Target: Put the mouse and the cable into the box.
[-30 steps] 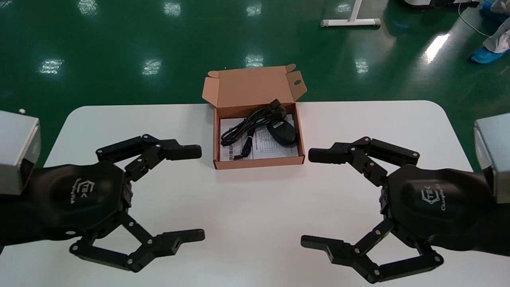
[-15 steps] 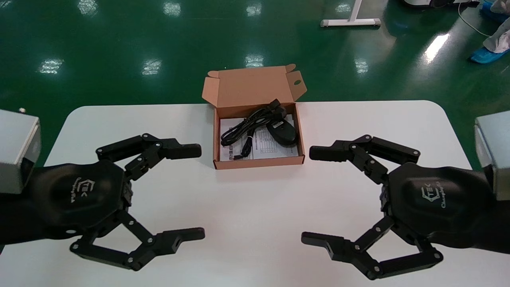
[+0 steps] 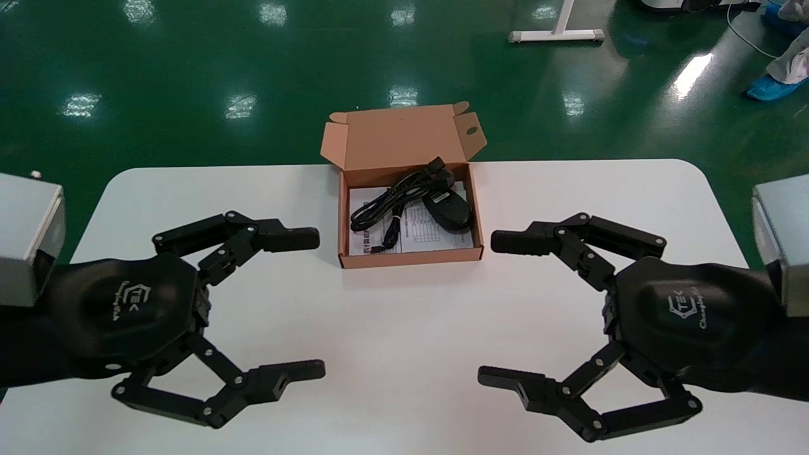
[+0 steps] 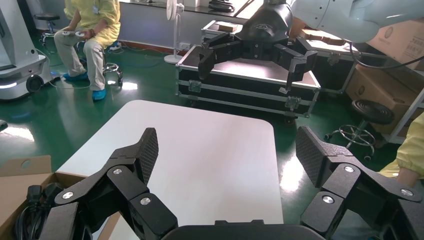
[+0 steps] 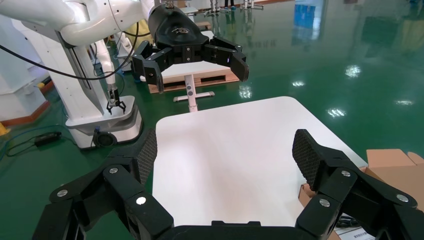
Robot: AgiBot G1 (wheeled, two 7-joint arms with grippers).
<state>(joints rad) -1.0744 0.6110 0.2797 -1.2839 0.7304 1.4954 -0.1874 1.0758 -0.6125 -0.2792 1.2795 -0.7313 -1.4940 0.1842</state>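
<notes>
One hand hovers at each side of the white bench (image 3: pixel 404 328). At the near left, the left hand (image 3: pixel 319 304) has its fingers spread wide apart and holds nothing. Between the two, at the far edge, sits the open cardboard box (image 3: pixel 409 258) with its lid flap raised. Inside, the coiled black cable (image 3: pixel 385 208) lies on the left, touching the black mouse (image 3: pixel 447 212) on its right, both on a printed sheet (image 3: pixel 423 237). At the near right, the right hand (image 3: pixel 486 309) is likewise spread wide and empty.
</notes>
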